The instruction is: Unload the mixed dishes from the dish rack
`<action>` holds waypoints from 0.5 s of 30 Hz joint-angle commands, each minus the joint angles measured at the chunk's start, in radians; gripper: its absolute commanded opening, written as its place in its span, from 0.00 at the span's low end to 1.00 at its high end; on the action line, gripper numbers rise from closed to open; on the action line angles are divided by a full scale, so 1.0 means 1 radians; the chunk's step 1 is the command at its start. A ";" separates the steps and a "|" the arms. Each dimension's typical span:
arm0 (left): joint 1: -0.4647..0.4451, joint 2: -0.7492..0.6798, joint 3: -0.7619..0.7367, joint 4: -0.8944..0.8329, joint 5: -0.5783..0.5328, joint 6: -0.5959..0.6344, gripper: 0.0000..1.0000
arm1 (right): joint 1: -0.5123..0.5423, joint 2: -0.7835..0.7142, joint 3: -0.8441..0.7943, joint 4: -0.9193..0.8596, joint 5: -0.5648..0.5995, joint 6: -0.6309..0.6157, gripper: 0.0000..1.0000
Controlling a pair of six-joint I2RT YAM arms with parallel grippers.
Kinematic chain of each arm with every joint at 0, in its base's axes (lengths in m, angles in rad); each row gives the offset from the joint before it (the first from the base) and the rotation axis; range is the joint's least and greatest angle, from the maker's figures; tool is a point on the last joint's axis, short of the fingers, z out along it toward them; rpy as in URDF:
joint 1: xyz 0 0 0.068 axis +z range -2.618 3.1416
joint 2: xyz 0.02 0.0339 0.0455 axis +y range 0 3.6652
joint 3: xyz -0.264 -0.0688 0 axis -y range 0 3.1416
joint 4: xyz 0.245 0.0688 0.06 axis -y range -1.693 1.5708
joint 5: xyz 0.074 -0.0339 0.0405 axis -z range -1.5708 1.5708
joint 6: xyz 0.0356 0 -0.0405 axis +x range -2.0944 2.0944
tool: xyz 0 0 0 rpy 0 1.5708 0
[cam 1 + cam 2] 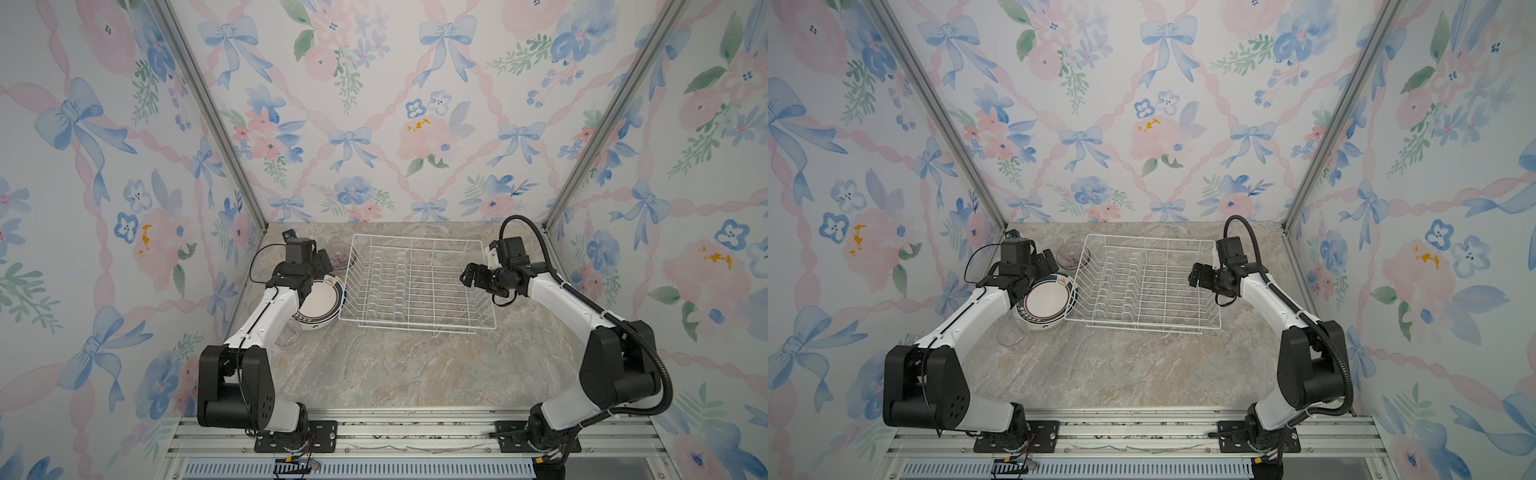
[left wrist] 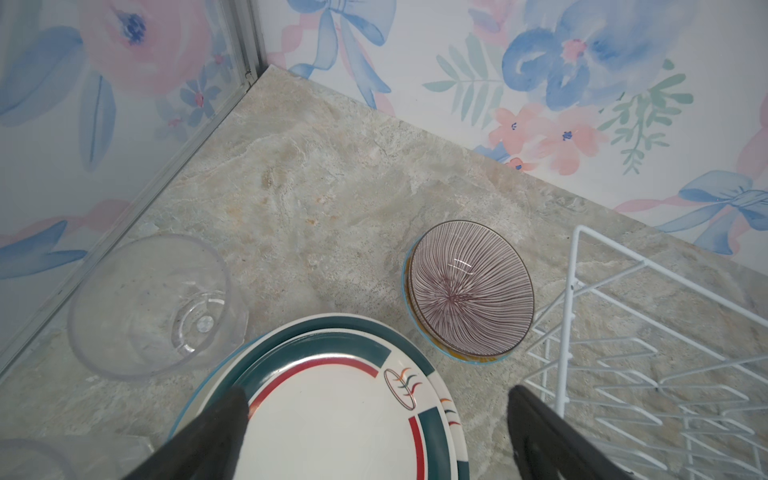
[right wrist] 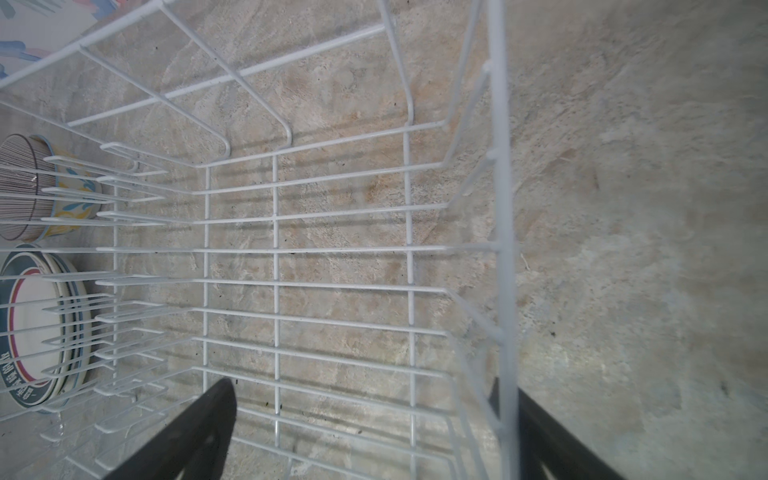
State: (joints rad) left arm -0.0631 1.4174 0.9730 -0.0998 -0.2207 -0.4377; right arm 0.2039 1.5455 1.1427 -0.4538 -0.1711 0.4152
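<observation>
The white wire dish rack (image 1: 415, 328) (image 1: 1142, 326) stands mid-table with nothing in its slots. To its left lies a stack of green-rimmed plates (image 1: 322, 297) (image 1: 1048, 297) (image 2: 332, 415). Behind them a purple-striped bowl (image 1: 338, 253) (image 2: 469, 291) sits nested in a yellow-blue bowl (image 2: 457, 358). Clear glass cups (image 2: 153, 303) (image 1: 289, 332) stand beside the plates. My left gripper (image 1: 322, 262) (image 2: 378, 395) hangs open just above the plate stack, holding nothing. Over the rack's right rim (image 3: 505, 208), my right gripper (image 1: 467, 276) (image 3: 365, 386) is open, one finger on each side of the wire.
The floral walls close in on three sides, with metal corner posts (image 1: 208, 112) near the dishes. Another clear cup (image 1: 259, 272) stands by the left wall. The marble tabletop (image 1: 415, 374) stretches in front of the rack.
</observation>
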 commanded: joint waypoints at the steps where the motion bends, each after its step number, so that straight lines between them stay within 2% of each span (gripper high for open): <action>1: 0.005 -0.056 -0.104 0.197 -0.046 0.063 0.98 | -0.042 -0.138 -0.056 0.081 0.045 -0.025 0.97; 6: 0.008 -0.126 -0.289 0.436 -0.068 0.143 0.98 | -0.094 -0.312 -0.179 0.179 0.216 -0.039 0.97; 11: 0.009 -0.120 -0.359 0.553 -0.067 0.241 0.98 | -0.109 -0.435 -0.317 0.321 0.406 -0.054 0.97; 15: 0.013 -0.127 -0.445 0.682 -0.042 0.278 0.98 | -0.109 -0.506 -0.454 0.510 0.595 -0.072 0.97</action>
State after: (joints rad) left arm -0.0578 1.3029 0.5720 0.4461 -0.2718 -0.2264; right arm 0.0990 1.0714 0.7544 -0.1043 0.2359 0.3729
